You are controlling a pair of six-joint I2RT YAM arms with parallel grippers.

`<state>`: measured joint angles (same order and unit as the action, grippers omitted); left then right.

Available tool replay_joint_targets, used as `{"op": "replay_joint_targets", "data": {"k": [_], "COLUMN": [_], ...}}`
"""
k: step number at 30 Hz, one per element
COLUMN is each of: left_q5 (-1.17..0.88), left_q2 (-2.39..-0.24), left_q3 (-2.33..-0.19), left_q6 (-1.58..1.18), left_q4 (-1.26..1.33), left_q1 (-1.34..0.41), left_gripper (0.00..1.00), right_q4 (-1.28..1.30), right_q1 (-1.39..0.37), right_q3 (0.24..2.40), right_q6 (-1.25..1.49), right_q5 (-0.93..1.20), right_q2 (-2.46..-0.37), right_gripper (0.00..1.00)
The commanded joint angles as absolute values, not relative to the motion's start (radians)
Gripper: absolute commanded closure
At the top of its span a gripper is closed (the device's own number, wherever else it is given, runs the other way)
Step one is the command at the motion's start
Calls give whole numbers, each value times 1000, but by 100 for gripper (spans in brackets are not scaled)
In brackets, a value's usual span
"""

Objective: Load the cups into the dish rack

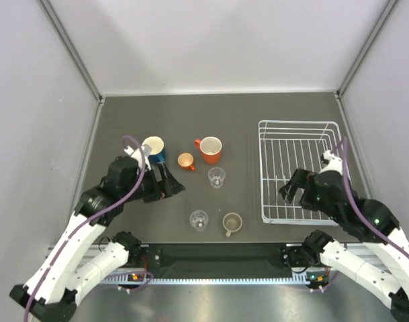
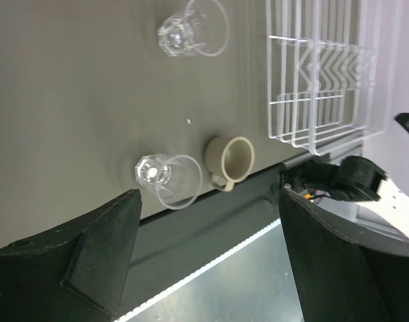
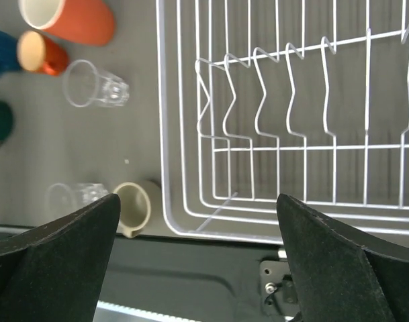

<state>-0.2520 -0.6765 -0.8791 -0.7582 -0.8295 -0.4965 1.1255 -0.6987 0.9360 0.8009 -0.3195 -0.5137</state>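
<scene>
Overhead, the left gripper point(image 1: 172, 186) and right gripper point(image 1: 291, 190) both hang spread wide, grasping nothing. A large orange ceramic mug point(image 1: 211, 149), blue mug point(image 1: 154, 149), beige mug point(image 1: 232, 223) and clear glass point(image 1: 217, 176) stand mid-frame on the dark grey counter point(image 1: 238, 121), left of the white wire dish rack point(image 1: 300, 124).

The desk point(image 1: 191, 114) is matt, smooth dark grey, with a brushed metal strip point(image 1: 244, 298) along its near edge. The rack point(image 1: 260, 168) is thin wire in a smooth white coating. The far glass point(image 1: 217, 177) and near glass point(image 1: 199, 219) are clear and shiny, the orange mug point(image 1: 211, 150) is glossy-glazed, and the beige mug point(image 1: 232, 223) is duller.
</scene>
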Motion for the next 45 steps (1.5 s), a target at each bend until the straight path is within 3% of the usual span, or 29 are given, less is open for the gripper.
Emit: {"op": "replay_joint_targets", "data": {"k": [1,6,11,15,21,45], "left_q5": [-221,-190,-201,-69,116,158], "left_q2": [-761,-929,-1051,-1207,-1368,-1649], "left_q3": [-925,-950,-977,-1058,-1140,-1186], "left_q6": [-709,-709,-726,-726,-739,-815], "left_q4": [-766,-677,-562,-587,-629,-506], "left_q1": [-491,-495,-532,-606,-669,-704], "left_gripper": [13,15,18,21,24,37], "right_q4": [1071,964,856,916,931,922], "right_q1": [-712,-713,-713,-713,-712,-713], "right_q3": [965,991,950,969,991,927], "right_q6": [727,631,559,551,580,565], "right_q5": [-367,-217,-208,-293,-220,-110], "right_q2": [-584,-650,-586,-629,-710,-672], "right_gripper": [0,0,0,0,0,0]}}
